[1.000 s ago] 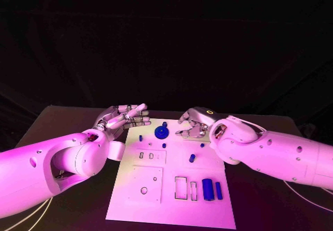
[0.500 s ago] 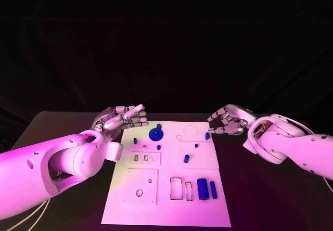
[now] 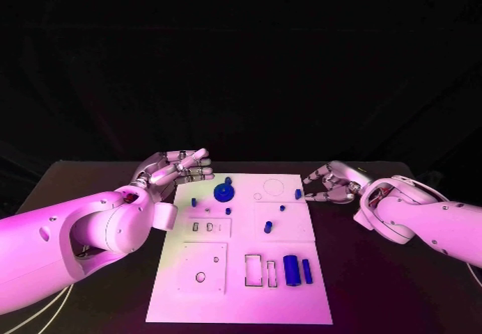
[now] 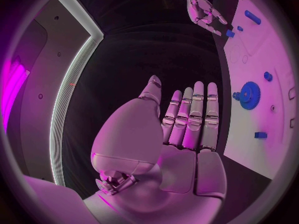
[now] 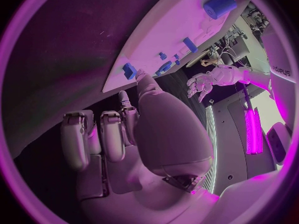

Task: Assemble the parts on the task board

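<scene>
Right hand (image 3: 329, 184) is now sitting off the right edge of the white board (image 3: 241, 306), over the bench (image 3: 372, 278); a second ago it was curled above the board's far middle. Left hand (image 3: 176, 170) is hanging where it was, by the far left corner.

Going left to right: left hand is held in the air, fingers straight and together, holding nothing. Just right of it on the board, the blue gear (image 3: 225, 193), one. Three small blue pegs are dotting the far half, plus one longer slanted peg (image 3: 268, 227) mid-board. One small block (image 3: 298, 194) is standing at the far right edge. Near the front, two upright bars are lying side by side, long axes running front to back (image 3: 291, 270).

Right hand's fingers are curled in, empty as far as I can judge. The edge block lies just left of its fingertips, so that hand is nearer.
</scene>
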